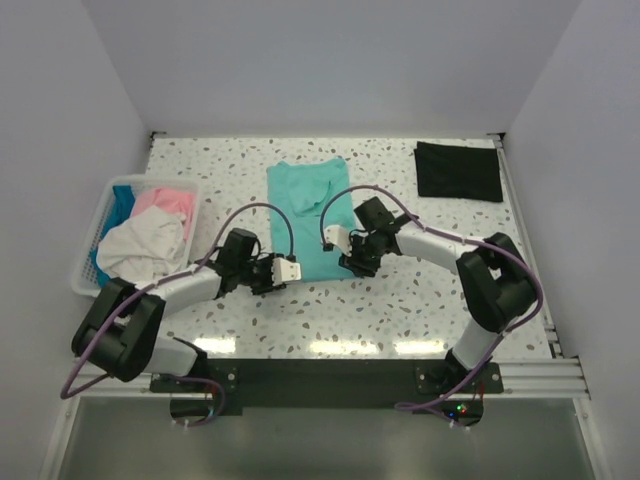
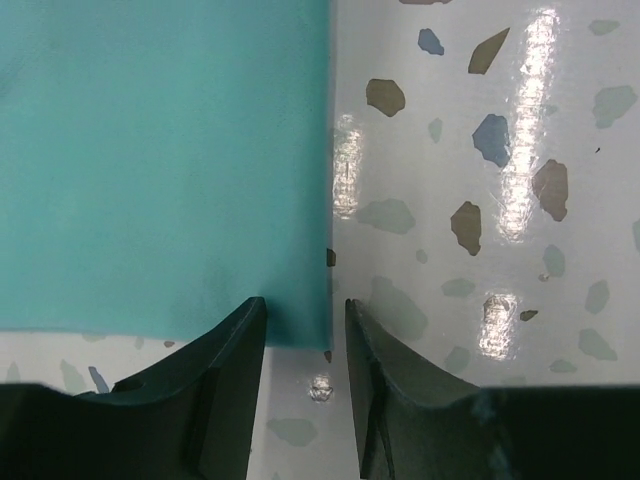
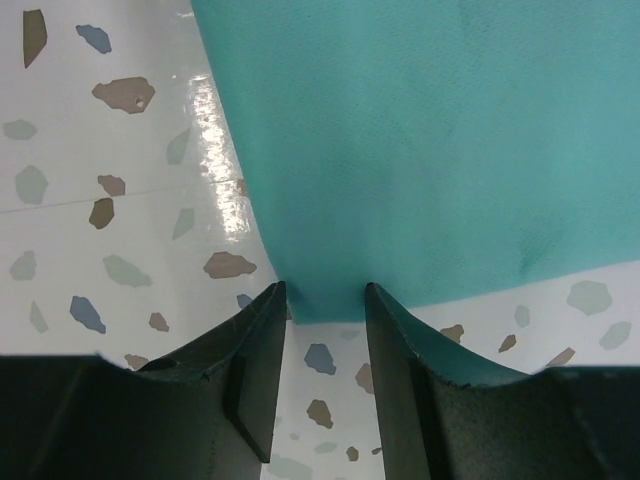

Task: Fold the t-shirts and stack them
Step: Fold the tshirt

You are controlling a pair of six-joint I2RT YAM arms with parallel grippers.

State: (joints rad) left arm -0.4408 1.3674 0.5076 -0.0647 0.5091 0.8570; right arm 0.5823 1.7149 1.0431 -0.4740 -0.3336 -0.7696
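Observation:
A teal-green t-shirt (image 1: 310,200) lies flat mid-table, also showing in the left wrist view (image 2: 160,150) and the right wrist view (image 3: 430,130). My left gripper (image 1: 290,270) (image 2: 305,305) is open, its jaws astride the shirt's near-left corner. My right gripper (image 1: 332,240) (image 3: 325,290) is open, its jaws astride the near-right corner. The cloth lies flat between both pairs of jaws. A folded black t-shirt (image 1: 458,170) lies at the back right. White (image 1: 140,245), pink (image 1: 165,203) and bright blue (image 1: 122,200) t-shirts are heaped in the basket.
The white slatted basket (image 1: 150,183) stands at the left edge of the speckled table (image 1: 400,300). Walls close in the table on the left, back and right. A metal rail (image 1: 525,240) runs along the right edge.

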